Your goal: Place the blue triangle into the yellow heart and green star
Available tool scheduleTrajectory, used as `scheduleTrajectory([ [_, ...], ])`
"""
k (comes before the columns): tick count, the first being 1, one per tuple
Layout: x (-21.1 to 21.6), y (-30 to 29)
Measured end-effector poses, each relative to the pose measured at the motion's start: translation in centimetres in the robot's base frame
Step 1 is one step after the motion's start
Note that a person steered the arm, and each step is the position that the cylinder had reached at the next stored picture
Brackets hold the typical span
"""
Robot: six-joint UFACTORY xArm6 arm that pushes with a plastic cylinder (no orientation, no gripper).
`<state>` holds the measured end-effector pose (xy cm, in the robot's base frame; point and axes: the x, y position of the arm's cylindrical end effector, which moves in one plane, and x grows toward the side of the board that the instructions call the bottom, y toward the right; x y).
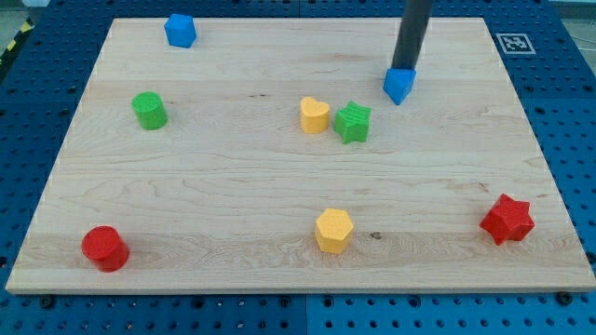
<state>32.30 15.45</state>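
Note:
The blue triangle (399, 86) lies on the wooden board (233, 186) at the view's upper right. My tip (404, 69) rests right at its top edge, touching or nearly touching it. The yellow heart (314, 115) and the green star (353, 122) sit side by side near the board's middle, below and to the left of the blue triangle, with a narrow gap between them.
A blue cube-like block (180, 30) sits at the top left. A green cylinder (149, 110) is at the left. A red cylinder (104, 248) is at the bottom left. A yellow hexagon (333, 230) is at the bottom middle. A red star (507, 220) is at the bottom right.

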Motion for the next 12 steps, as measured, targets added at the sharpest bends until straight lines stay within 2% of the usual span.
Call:
scheduleTrajectory([
  [1, 0.5, 2.4],
  [3, 2.0, 2.4],
  [8, 2.2, -5.4],
  [12, 2.8, -6.8],
])
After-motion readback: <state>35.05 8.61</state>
